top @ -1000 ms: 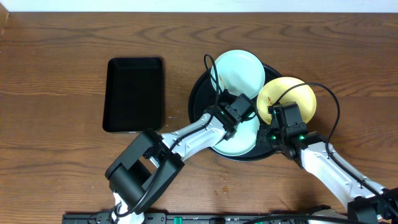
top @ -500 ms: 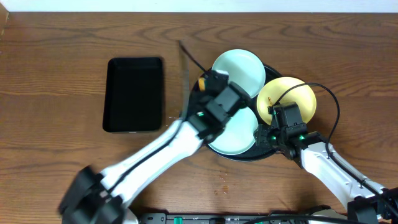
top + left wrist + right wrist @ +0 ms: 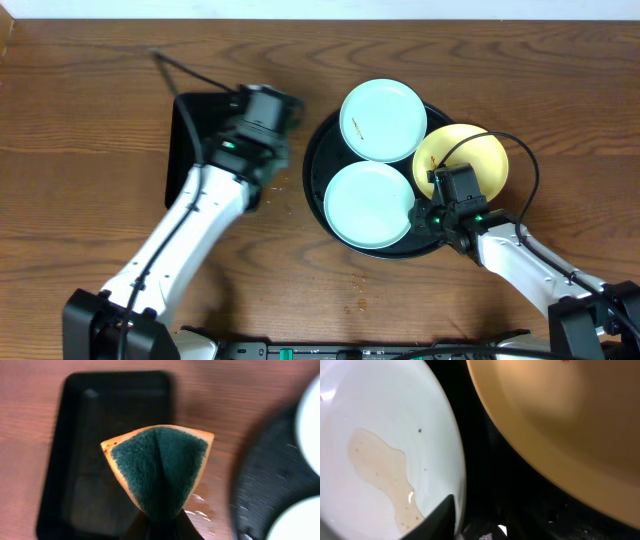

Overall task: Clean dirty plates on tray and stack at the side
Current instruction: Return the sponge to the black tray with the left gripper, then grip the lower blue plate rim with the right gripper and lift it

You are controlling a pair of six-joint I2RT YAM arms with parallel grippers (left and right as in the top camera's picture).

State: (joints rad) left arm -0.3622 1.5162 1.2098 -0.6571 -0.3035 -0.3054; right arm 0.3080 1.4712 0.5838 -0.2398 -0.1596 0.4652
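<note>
Only from the wrist, folded sponge in left jaws, overhead blurred

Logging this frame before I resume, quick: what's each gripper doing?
Left gripper: closed on the folded sponge.
Right gripper: cannot be told; only one fingertip shows clearly, at the mint plate rim.

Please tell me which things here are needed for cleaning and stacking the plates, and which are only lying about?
For the job: upper blue plate, lower blue plate, yellow plate, round tray, sponge held in the left gripper, rectangular tray for the sponge.
Lying about: nothing in view.
</note>
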